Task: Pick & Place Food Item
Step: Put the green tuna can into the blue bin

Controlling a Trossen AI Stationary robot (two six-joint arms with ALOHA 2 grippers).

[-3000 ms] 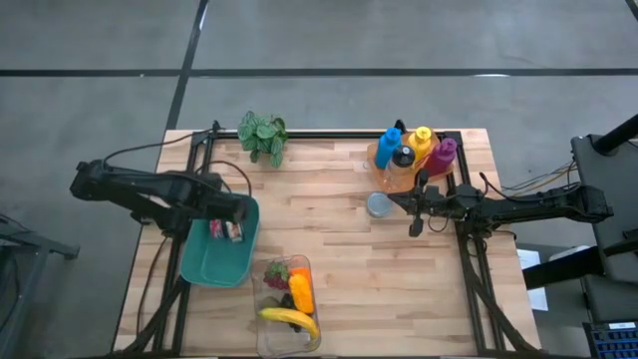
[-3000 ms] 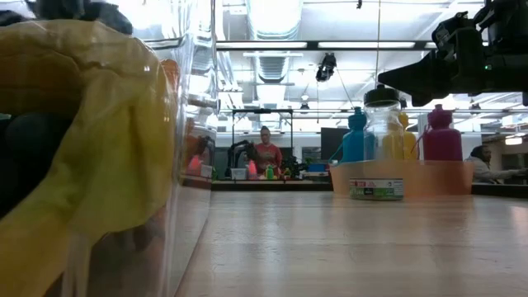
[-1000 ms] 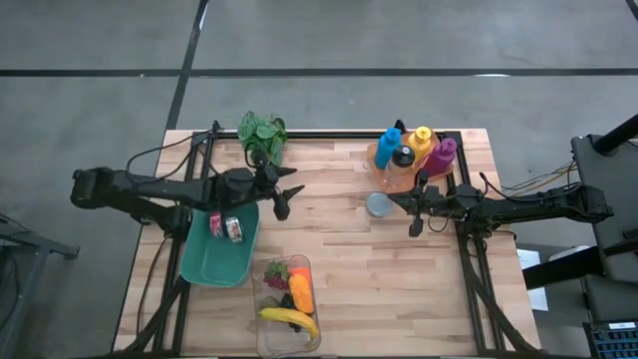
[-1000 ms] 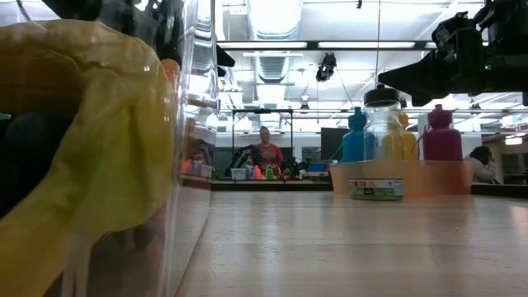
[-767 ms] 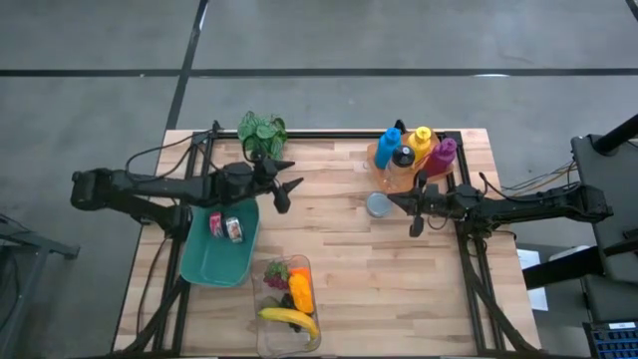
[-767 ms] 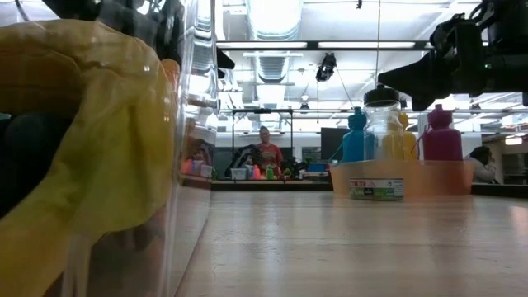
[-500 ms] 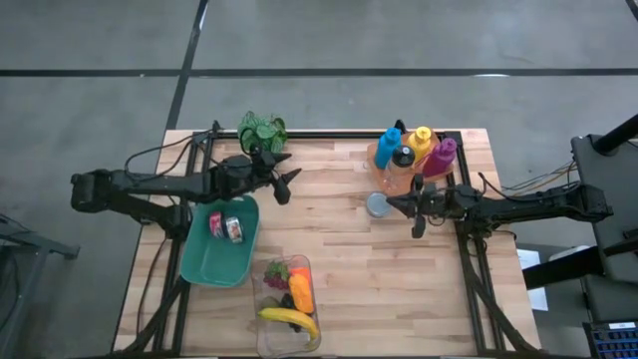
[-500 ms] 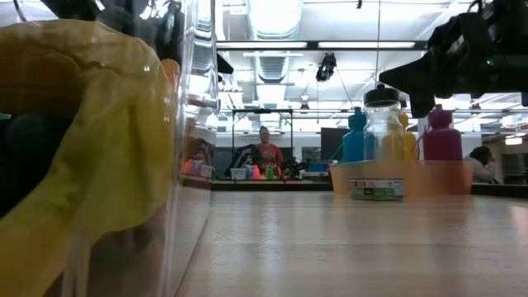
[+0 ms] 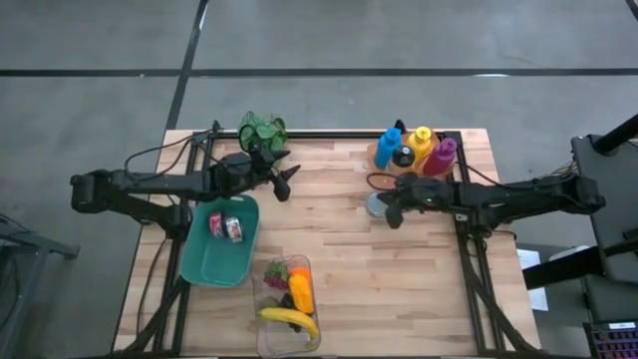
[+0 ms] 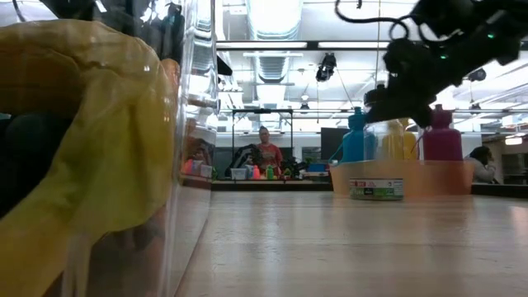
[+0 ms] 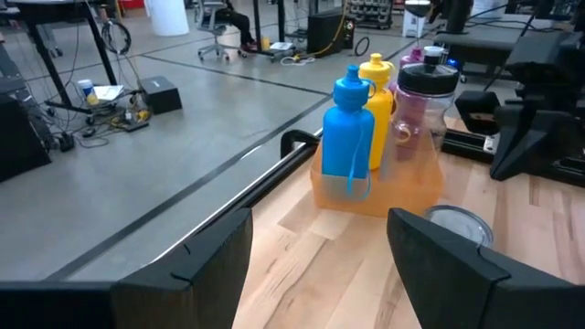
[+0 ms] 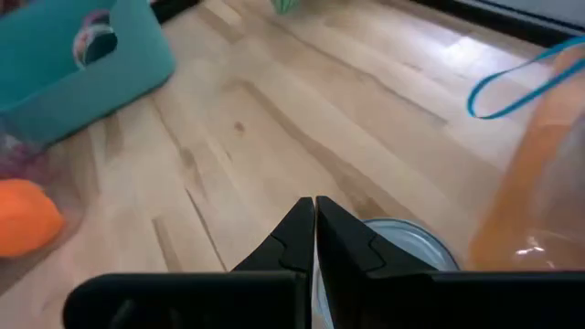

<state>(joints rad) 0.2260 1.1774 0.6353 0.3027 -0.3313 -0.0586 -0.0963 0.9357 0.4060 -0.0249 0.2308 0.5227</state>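
In the high view a clear container near the table's near edge holds a yellow banana, an orange piece and a dark red and green piece. Left of it, a teal bin holds two small items. My left gripper hovers open beyond the bin's far right corner, empty. My right gripper is shut and empty. It hangs over the near edge of a round silver-lidded tin, well above it in the low view.
An orange tray with blue, yellow, purple and clear bottles stands at the far right, just beyond the tin. A potted plant sits at the far edge behind my left gripper. Bare wood lies between the arms. People show in the room beyond.
My left gripper has moved up and toward the far edge, away from the teal bin, staying open. My right gripper has moved down a little by the tin and has turned, staying shut.
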